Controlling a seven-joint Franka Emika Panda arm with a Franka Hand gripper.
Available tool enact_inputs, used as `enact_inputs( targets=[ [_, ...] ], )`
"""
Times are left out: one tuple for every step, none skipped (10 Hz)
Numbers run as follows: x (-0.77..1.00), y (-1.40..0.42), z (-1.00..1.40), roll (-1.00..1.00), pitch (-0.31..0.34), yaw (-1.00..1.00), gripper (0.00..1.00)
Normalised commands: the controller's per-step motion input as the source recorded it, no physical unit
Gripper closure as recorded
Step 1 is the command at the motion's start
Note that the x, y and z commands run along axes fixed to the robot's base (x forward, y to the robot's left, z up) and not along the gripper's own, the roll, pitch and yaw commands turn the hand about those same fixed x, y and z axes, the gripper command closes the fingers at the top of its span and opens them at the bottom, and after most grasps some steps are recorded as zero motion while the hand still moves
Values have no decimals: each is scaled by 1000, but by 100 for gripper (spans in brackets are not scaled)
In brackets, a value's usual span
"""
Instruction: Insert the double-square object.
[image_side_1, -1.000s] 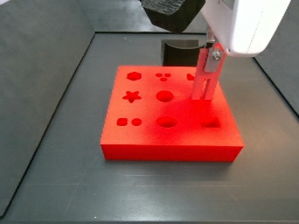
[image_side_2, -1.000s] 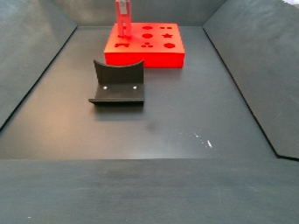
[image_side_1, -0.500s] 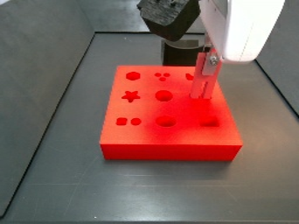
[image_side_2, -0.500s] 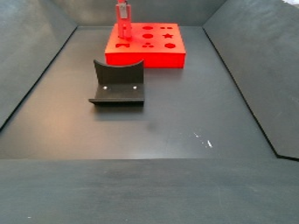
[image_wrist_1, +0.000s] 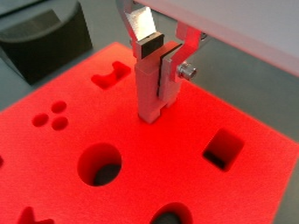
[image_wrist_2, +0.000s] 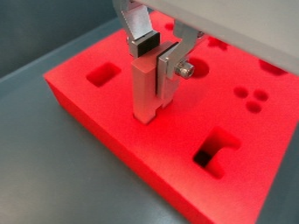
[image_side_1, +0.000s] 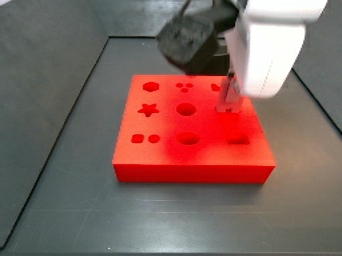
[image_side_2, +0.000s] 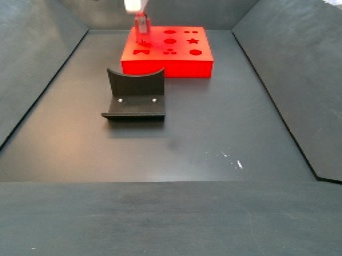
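My gripper (image_wrist_1: 153, 66), up over the bench's far end, shows flat silver finger plates (image_wrist_2: 142, 22) with dark pads, and there's a small round screw head (image_wrist_1: 187, 71) on one plate. My arm housing (image_side_1: 271, 45) is a big smooth white shell, a black rounded joint (image_side_1: 195, 38) beside it.

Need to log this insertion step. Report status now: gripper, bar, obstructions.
Gripper over the red block, shut on the double-square object. Bar upright, lower end inside the block's hole; seating depth unclear. Nothing in the way; dark holder stands apart.
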Motion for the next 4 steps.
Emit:
enact_inputs(
  targets=[
    [0, 0, -546, 101, -91, -54, 100],
    [0, 0, 0, 80, 23, 0, 100],
    [0, 0, 0, 10, 0, 0, 100],
    [0, 0, 0, 0, 0, 0, 100]
  ],
)
